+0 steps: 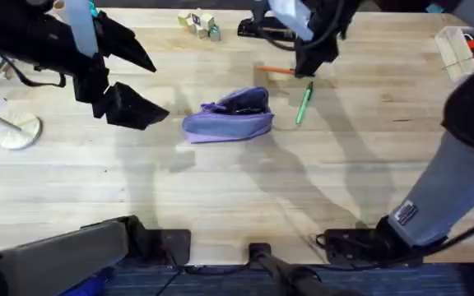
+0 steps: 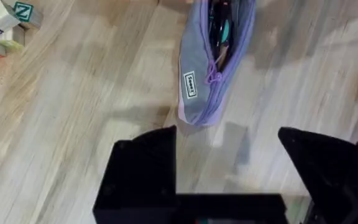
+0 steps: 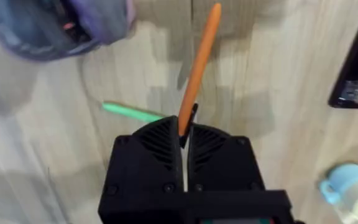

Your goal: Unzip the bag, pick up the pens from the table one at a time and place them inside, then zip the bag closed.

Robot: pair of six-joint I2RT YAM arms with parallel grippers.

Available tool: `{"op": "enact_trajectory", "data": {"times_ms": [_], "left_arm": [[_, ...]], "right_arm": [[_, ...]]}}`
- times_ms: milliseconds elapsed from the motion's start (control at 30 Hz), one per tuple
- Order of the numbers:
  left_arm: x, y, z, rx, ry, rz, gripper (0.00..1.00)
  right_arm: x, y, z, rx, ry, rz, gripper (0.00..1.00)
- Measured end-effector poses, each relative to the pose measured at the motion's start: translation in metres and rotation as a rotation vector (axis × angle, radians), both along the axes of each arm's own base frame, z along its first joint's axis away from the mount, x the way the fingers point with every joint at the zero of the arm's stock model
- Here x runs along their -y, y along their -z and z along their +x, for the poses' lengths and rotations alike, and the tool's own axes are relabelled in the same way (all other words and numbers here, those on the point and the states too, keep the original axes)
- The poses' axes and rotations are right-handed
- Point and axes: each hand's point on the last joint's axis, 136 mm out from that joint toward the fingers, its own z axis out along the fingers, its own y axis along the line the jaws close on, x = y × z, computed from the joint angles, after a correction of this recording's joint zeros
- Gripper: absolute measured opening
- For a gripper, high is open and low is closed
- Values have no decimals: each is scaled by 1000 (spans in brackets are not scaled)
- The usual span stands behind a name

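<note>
The bag [image 1: 227, 120] lies in the middle of the table [image 1: 220, 189] with its zipper open. The green pen [image 1: 304, 104] lies just beside it. The right gripper [image 3: 184, 134] pinches the orange pen [image 3: 199, 68] by one end. The pen could twist and slip out. The left gripper [image 2: 227, 155] hangs spread wide near the bag

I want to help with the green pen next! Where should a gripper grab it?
Around its middle, coming straight down from above. The green pen lies flat on the table, long and thin, so the fingers should close across its narrow width. The bag lies apart from it.
</note>
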Motion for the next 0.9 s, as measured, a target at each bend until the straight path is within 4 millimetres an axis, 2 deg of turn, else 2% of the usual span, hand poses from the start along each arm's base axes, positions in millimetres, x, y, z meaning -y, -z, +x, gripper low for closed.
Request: {"op": "enact_trajectory", "data": {"times_ms": [200,400,733,900], "left_arm": [[0,0,0,0,0,0,994],[0,0,0,0,0,0,994],[0,0,0,0,0,0,993],[0,0,0,0,0,0,993]], "right_arm": [[8,-38,-21,1,-107,-16,32],[16,-60,-52,-39,-261,-39,33],[2,-66,-68,-39,-410,-45,32],[0,-66,-83,-91,-435,-51,33]]}}
